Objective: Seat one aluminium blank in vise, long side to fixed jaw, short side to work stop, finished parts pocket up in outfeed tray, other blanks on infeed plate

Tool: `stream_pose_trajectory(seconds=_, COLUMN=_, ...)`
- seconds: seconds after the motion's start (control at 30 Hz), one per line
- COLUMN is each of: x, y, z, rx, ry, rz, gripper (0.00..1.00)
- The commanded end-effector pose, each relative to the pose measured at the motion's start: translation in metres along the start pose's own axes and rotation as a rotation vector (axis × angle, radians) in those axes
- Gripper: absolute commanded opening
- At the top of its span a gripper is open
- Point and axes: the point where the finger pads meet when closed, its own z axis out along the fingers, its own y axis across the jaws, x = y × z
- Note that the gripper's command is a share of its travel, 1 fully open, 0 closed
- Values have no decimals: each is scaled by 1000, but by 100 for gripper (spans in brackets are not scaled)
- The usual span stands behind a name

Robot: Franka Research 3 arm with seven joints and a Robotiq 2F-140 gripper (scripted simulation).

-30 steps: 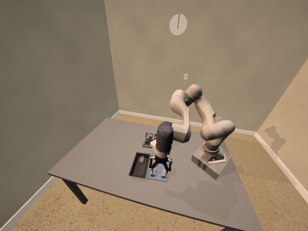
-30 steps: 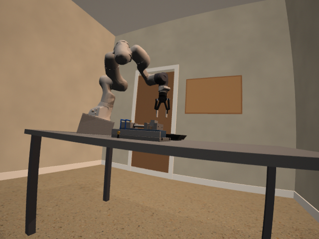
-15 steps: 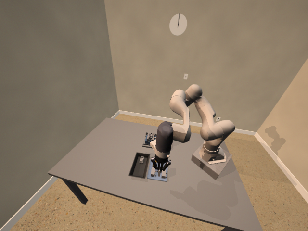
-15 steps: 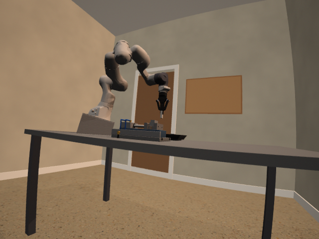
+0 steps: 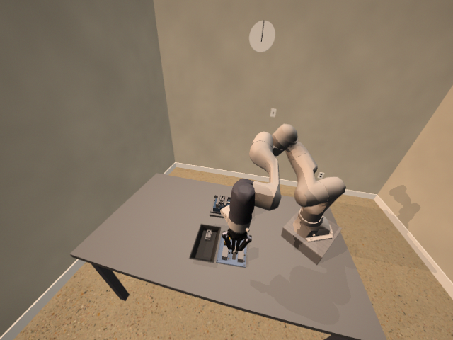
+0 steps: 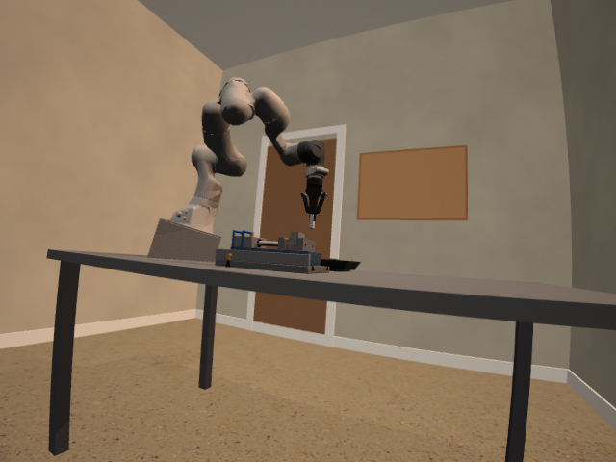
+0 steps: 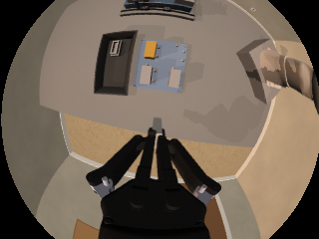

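My tool [image 7: 159, 134] is closed empty; the aluminium blank [image 7: 174, 78] looks stiff and slick, so grip its long sides.

A grey bench [image 5: 146, 219] on dark legs [image 6: 64, 347] stands on a speckled tan carpet [image 6: 298, 412], in a room with white skirting [image 6: 423, 358] along the foot of the walls. In the exterior view the far wall holds a brown door [image 6: 286, 278] in a white frame [image 6: 340, 198], and to its right hangs a cork board [image 6: 412, 182] with an orange-brown border. In the top view a pale round wall clock [image 5: 262, 35] with one dark hand sits high on the far wall, with a small switch plate [image 5: 272, 112] well below it and a socket [image 5: 320, 174] low down near the skirting
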Motion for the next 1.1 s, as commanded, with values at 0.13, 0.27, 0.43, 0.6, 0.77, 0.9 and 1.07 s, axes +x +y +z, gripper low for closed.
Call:
stream_pose_trajectory(seconds=0.13, x=1, y=2, z=2, rx=-5, ry=1, rz=-5, gripper=0)
stream_pose_trajectory(seconds=0.27, x=1, y=2, z=4, rx=-5, ry=1, rz=-5, gripper=0)
stream_pose_trajectory(seconds=0.43, x=1, y=2, z=10, rx=-5, ry=1, rz=-5, gripper=0)
stream_pose_trajectory(seconds=0.6, x=1, y=2, z=18, rx=-5, ry=1, rz=-5, gripper=0)
stream_pose_trajectory(seconds=0.77, x=1, y=2, z=23, rx=-5, ry=1, rz=-5, gripper=0)
stream_pose_trajectory(seconds=0.9, x=1, y=2, z=32, rx=-5, ry=1, rz=-5, gripper=0)
stream_pose_trajectory(seconds=1.07, x=1, y=2, z=43, rx=-5, ry=1, rz=-5, gripper=0)
